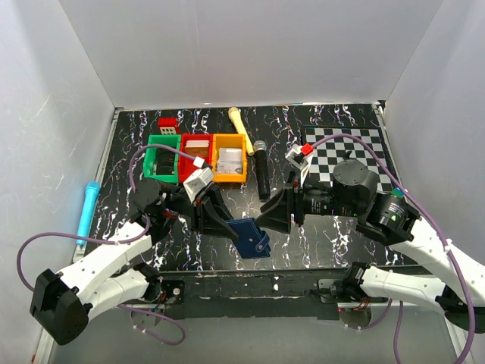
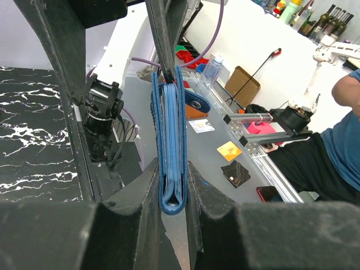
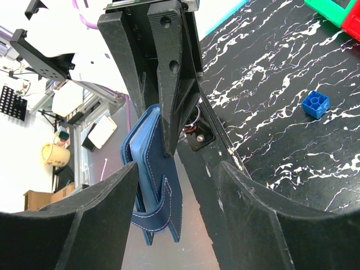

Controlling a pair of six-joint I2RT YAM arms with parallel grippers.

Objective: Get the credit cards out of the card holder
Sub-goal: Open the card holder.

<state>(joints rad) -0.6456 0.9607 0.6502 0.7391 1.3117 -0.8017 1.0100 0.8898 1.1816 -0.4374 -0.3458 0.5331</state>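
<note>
Card holder (image 2: 169, 112): folded, held edge-on in the air above the table's near edge.
Left gripper (image 2: 171, 188): narrow, clamped on the fold end so the open edge faces the other arm.
Credit cards (image 2: 172, 140): probably the pale layers inside; not yet out.
Right gripper (image 3: 177, 169): wide, set about the holder's free edge, holding nothing.
Obstruction: closing tab (image 3: 169, 197) hangs loose alongside.
Surroundings: blue brick (image 3: 315, 104), bins (image 1: 164, 139), microphone (image 1: 260, 171); all well apart.

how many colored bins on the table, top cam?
3, side by side at the back left: green bin on the left, red bin in the middle, orange bin on the right. None looks hidden.
</note>
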